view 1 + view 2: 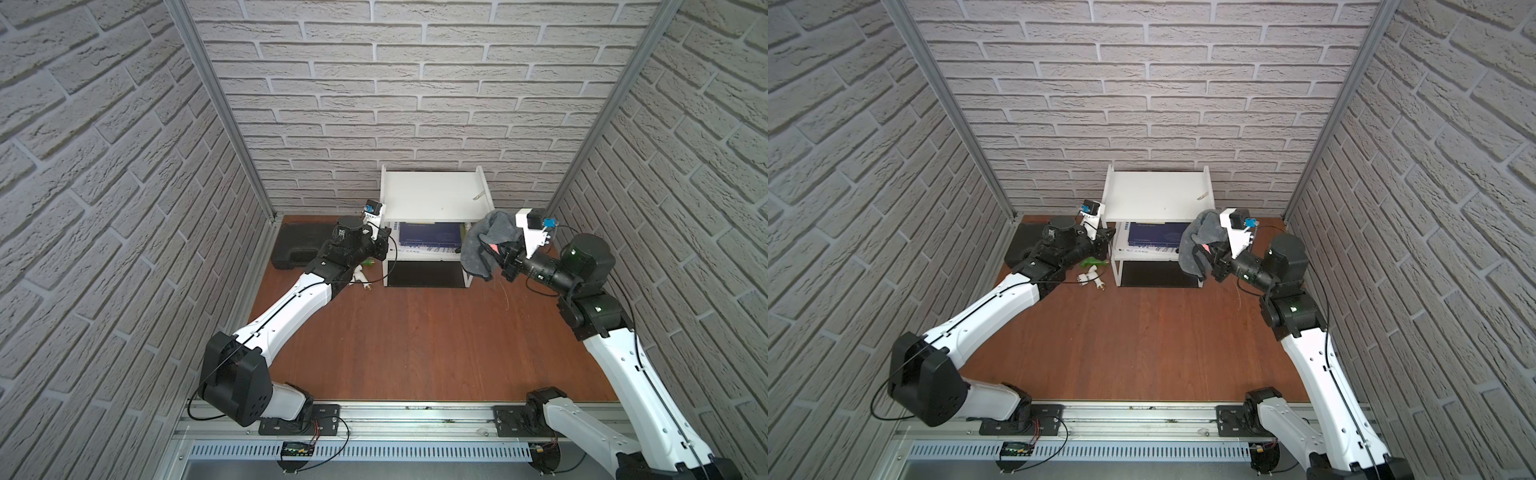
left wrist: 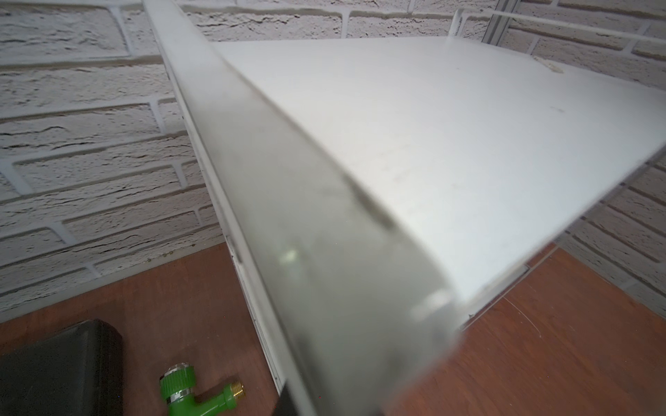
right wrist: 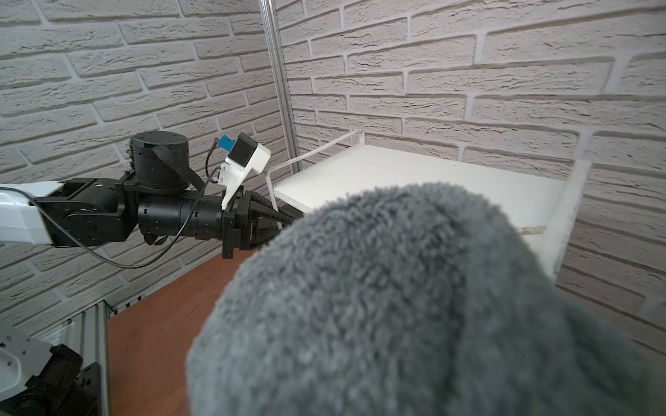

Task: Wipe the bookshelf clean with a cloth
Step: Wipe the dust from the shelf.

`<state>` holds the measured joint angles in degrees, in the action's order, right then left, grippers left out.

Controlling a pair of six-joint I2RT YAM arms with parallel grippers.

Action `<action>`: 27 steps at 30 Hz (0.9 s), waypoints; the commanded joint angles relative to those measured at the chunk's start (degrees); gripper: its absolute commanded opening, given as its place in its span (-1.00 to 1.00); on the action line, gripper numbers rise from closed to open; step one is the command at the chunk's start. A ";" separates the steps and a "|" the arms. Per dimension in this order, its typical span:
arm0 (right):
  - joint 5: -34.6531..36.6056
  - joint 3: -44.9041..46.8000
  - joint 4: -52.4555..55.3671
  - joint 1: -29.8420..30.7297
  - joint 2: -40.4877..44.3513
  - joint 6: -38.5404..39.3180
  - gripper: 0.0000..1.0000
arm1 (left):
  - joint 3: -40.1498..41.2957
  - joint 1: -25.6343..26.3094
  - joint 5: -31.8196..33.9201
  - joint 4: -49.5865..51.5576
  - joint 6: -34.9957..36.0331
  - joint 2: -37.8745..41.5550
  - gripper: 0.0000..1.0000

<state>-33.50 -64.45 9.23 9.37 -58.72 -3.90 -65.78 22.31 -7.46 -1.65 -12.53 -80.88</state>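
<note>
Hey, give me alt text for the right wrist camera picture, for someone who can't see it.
A fluffy dark grey cloth fills much of the picture, close to the camera. Behind it stands the white bookshelf, and the left pincer reaches to its side frame. Around them are brick walls and a brown table.

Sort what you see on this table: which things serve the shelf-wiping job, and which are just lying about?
For the job:
- bookshelf
- cloth, bunched up beside the shelf

Just lying about:
- black tool case
- green fitting
- white fitting
- blue flat item on the lower shelf
</note>
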 commanded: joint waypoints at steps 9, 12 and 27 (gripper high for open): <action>16.68 5.16 6.68 2.57 -7.32 5.32 -0.95 | -0.56 0.19 -3.15 7.61 -7.08 -0.41 -1.00; 21.93 1.00 6.14 2.30 -4.09 5.58 -0.95 | -1.02 0.05 -2.54 8.47 -6.39 -0.52 -1.00; 7.32 9.43 3.08 -0.14 -3.20 4.57 -0.95 | 2.43 -1.31 -6.29 7.71 -4.45 5.09 -0.63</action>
<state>-17.41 -55.92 15.73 9.37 -67.92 -0.08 -65.60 21.43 -9.72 -0.08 -11.73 -79.92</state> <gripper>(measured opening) 0.133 0.169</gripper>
